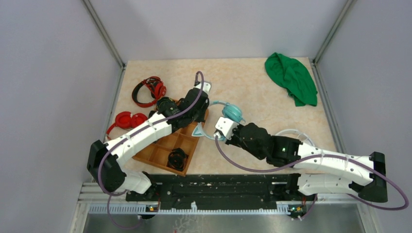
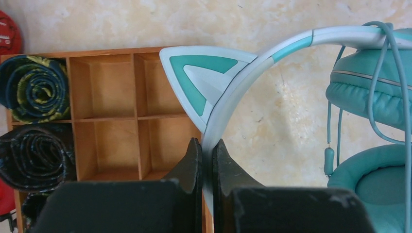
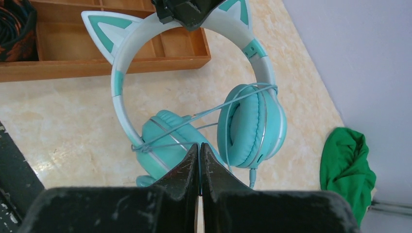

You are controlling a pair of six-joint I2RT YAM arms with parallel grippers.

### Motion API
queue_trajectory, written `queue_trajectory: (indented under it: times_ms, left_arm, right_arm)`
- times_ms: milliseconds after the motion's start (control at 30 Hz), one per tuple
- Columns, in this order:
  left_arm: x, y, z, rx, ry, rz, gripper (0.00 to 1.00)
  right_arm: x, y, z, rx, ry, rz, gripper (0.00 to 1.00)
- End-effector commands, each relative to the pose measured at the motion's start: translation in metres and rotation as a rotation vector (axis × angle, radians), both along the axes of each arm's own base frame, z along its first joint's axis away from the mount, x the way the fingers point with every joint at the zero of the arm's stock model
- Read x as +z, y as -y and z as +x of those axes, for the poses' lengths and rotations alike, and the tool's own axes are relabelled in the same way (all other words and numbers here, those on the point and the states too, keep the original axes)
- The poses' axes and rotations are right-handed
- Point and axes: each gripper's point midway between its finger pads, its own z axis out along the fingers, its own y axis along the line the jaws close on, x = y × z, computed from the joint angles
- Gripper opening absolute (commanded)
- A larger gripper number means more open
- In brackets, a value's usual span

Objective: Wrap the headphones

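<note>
The headphones [image 3: 250, 121] are teal with a pale headband and two cat ears [image 2: 194, 77]. They hang above the table beside the wooden tray. My left gripper [image 2: 208, 143] is shut on the headband [image 2: 228, 104] just below one ear; it shows at the top of the right wrist view [image 3: 187, 9]. The thin pale cable [image 3: 165, 144] runs across both ear cups and into my right gripper [image 3: 199, 145], which is shut on it close to the lower cup. From above, the two grippers [image 1: 203, 119] [image 1: 222, 132] are on opposite sides of the headphones.
A wooden compartment tray [image 1: 160, 155] lies under the left arm, with dark rolled bundles [image 2: 34, 87] in some cells. Two red headphones [image 1: 150, 90] [image 1: 127, 120] lie at the left. A green cloth [image 1: 291, 77] sits at the back right corner. Walls enclose the table.
</note>
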Motion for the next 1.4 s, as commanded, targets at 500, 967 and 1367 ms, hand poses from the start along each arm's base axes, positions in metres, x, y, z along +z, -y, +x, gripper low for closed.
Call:
queue_trajectory:
  times_ms: [500,967,1367]
  left_arm:
    - [-0.001,0.020,-0.025,-0.267,0.001,-0.039,0.00]
    - [0.000,0.033,-0.048,-0.447,-0.017,-0.079,0.00]
    - [-0.002,0.031,-0.060,-0.484,-0.023,-0.079,0.00]
  right_arm:
    - [0.025,-0.001,0.010,0.047,0.227,0.042,0.00]
    - [0.039,-0.025,-0.003,0.183,0.251,0.130,0.00]
    - [0.027,0.000,0.010,0.077,0.305,0.057,0.01]
